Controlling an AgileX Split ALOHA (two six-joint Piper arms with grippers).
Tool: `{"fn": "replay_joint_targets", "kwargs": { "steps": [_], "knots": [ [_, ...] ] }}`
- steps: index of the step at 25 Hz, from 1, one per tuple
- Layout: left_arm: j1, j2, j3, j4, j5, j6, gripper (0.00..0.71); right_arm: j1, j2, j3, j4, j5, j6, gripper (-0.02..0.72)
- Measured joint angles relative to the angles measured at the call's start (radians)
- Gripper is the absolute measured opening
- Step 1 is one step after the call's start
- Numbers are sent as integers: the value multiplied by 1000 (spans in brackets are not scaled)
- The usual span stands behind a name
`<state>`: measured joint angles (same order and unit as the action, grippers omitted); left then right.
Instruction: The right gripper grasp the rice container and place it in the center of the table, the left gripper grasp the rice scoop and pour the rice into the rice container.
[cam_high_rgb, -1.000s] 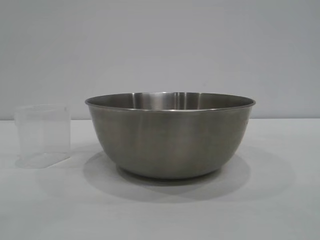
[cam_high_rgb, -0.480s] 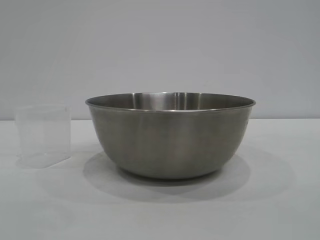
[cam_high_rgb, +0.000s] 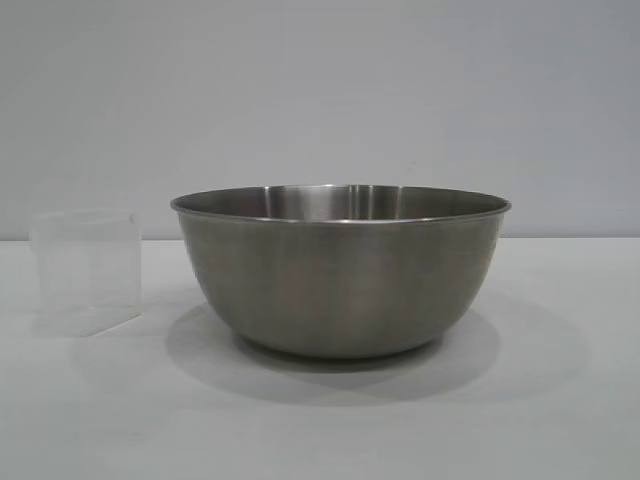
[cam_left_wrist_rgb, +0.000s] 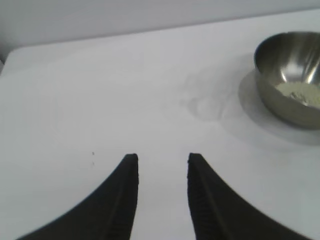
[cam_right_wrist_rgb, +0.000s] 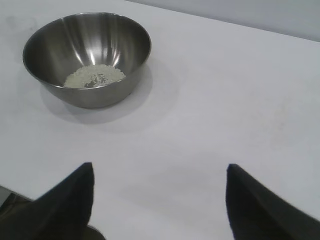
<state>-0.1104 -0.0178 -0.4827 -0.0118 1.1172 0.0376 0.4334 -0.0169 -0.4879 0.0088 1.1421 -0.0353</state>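
The rice container (cam_high_rgb: 340, 270), a large steel bowl, stands in the middle of the white table (cam_high_rgb: 560, 420). A small pale heap of rice (cam_right_wrist_rgb: 95, 76) lies in its bottom, also seen as rice (cam_left_wrist_rgb: 300, 92) in the left wrist view. The rice scoop (cam_high_rgb: 86, 270), a clear plastic cup, stands upright on the table to the bowl's left and looks empty. Neither gripper shows in the exterior view. My left gripper (cam_left_wrist_rgb: 163, 157) hangs open over bare table, well back from the faint scoop (cam_left_wrist_rgb: 206, 102) and the bowl (cam_left_wrist_rgb: 290, 75). My right gripper (cam_right_wrist_rgb: 160, 167) is wide open, away from the bowl (cam_right_wrist_rgb: 87, 57).
A plain grey wall stands behind the table. The table's far edge (cam_left_wrist_rgb: 150, 32) runs across the left wrist view.
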Motion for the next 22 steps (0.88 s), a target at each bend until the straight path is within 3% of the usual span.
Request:
{"fn": "replay_joint_targets", "kwargs": {
  "steps": [17,19,22],
  "knots": [
    [0,0,0,0,1,-2,248,-3,0,0,0,0,0,472],
    [16,0,0,0,1,-2,248,-62,0,0,0,0,0,472],
    [79,0,0,0,1,-4,248,-225,0,0,0,0,0,472]
  ]
}}
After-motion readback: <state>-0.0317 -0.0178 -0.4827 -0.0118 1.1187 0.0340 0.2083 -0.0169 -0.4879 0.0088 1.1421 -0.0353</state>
